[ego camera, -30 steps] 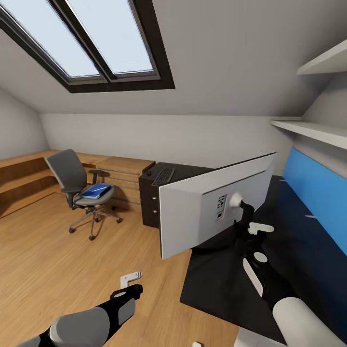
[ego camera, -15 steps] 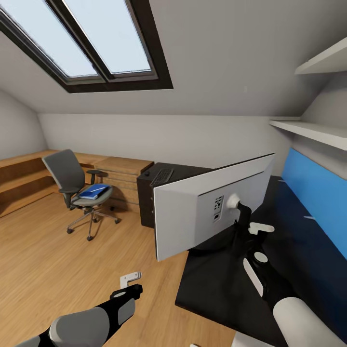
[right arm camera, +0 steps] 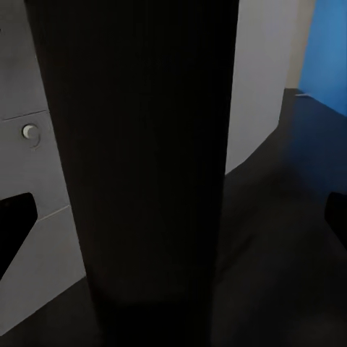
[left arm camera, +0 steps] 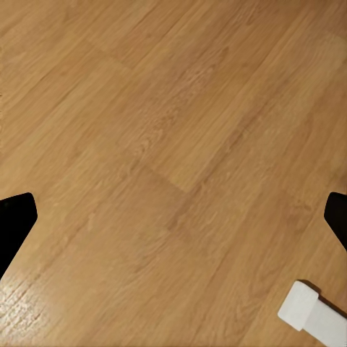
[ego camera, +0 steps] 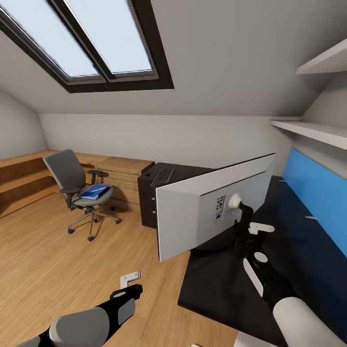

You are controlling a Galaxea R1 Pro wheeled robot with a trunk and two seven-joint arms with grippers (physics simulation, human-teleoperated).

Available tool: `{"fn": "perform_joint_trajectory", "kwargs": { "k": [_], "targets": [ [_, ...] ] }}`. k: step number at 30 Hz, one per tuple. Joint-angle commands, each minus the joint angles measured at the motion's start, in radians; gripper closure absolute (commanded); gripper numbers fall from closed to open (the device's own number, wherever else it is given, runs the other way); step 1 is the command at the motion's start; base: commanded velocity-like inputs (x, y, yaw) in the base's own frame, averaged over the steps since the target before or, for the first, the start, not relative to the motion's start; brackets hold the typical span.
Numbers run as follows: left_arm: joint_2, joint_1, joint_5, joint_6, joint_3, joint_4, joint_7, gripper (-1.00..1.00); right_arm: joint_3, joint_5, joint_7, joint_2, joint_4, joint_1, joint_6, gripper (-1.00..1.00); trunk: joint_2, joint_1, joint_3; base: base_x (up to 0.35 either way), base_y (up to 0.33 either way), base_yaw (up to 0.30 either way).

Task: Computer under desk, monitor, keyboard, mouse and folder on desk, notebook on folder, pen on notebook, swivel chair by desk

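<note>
Step in hand, by my reading: seating the monitor [ego camera: 202,212] on the desk [ego camera: 226,284]. Its light grey back faces the head camera, the screen tilted, and its black stand [right arm camera: 137,166] fills the middle of the right wrist view.

Right gripper [ego camera: 258,230] sits at the stand, just behind the screen. The wrist view shows the dark fingertips wide at either edge with the stand column between them; whether the pads bear on it I cannot tell. Jaws read as spread around the stand rather than pressed together.

Left gripper [ego camera: 131,278] hangs low over the wood plank floor [left arm camera: 159,144], fingers spread, holding nothing.

Other task items:
- keyboard [ego camera: 163,176] lies on the far end of the desk, above the black drawer unit [ego camera: 147,202]
- blue folder [ego camera: 94,191] rests on the seat of the swivel chair [ego camera: 79,193], which stands well apart from the desk, near the wooden chest [ego camera: 123,176]
- computer, mouse, notebook, pen: not made out here

Next move, as a judgement: confirm the round base is flat on the glossy top and well in from the near edge, then release the stand. After that the keyboard must come beside the monitor, and the folder needs fetching from the chair
</note>
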Motion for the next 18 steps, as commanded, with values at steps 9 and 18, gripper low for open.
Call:
{"fn": "perform_joint_trajectory", "kwargs": {
  "k": [9, 18],
  "targets": [
    [0.0, -0.001, 0.009, -0.006, -0.009, -0.003, 0.008, -1.0, 0.007, -0.01, -0.008, -0.001, 0.0, -0.001, -0.006, -1.0, -0.001, 0.0, -0.001, 0.004, 0.001, 0.0],
    [-0.001, -0.001, 0.009, -0.006, -0.01, -0.015, 0.008, -1.0, 0.006, -0.01, -0.008, -0.001, 0.001, -0.001, -0.006, -1.0, -0.001, 0.0, -0.001, 0.054, 0.0, 0.0]
  ]
}}
